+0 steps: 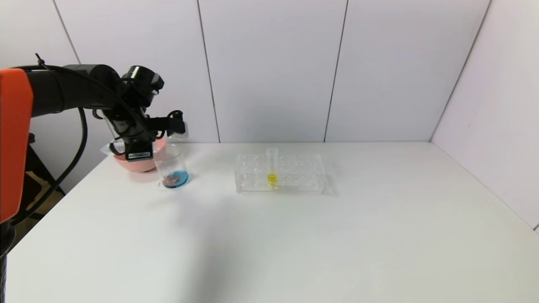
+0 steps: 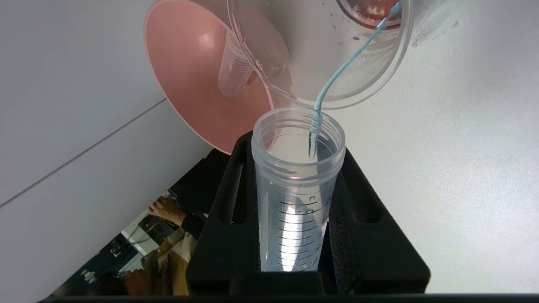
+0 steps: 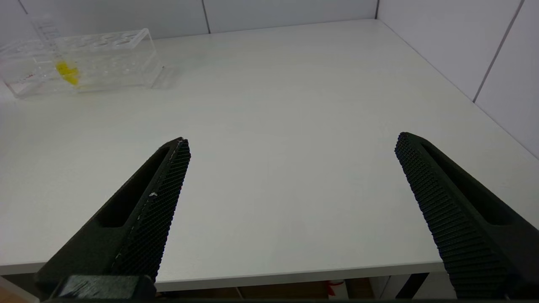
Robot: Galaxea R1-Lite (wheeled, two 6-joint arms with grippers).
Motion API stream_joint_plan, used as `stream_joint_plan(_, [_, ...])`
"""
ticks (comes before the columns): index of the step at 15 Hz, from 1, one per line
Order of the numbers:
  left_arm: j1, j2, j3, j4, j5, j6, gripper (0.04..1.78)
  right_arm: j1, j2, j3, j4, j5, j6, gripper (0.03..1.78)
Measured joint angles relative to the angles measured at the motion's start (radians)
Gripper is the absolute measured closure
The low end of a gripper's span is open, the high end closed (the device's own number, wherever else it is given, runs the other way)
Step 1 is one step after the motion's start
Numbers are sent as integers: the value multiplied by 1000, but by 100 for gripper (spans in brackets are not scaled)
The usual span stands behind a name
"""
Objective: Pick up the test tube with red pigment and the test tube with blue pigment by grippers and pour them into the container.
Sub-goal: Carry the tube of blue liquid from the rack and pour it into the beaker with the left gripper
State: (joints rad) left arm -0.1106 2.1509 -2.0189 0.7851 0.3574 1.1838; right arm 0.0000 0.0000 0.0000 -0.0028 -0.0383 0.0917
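Pink bowl [image 1: 137,162] is holding an emptied tube [image 2: 234,67]; beside it, my left gripper [image 2: 297,185] is clamping the test tube with blue pigment [image 2: 294,189], streaming blue into the container [image 1: 170,168] over red. Rightward, the rack [image 1: 280,173] is keeping a yellow tube [image 1: 272,168]; my right gripper [image 3: 290,168] is gaping empty.
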Motion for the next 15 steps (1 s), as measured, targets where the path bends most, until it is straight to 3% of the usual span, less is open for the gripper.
stream_joint_plan(5, [-7, 2, 0, 2, 71, 12, 135, 0, 0, 0, 0, 0, 0, 4])
stream_joint_plan(10, [-13, 5, 0, -7, 64, 10, 135, 0, 0, 0, 0, 0, 0, 4])
stream_joint_plan(12, [-12, -13, 8, -18, 36, 0, 135, 0, 0, 0, 0, 0, 0, 4])
stream_joint_plan(15, [7, -56, 22, -52, -107, -64, 135, 0, 0, 0, 0, 0, 0, 4])
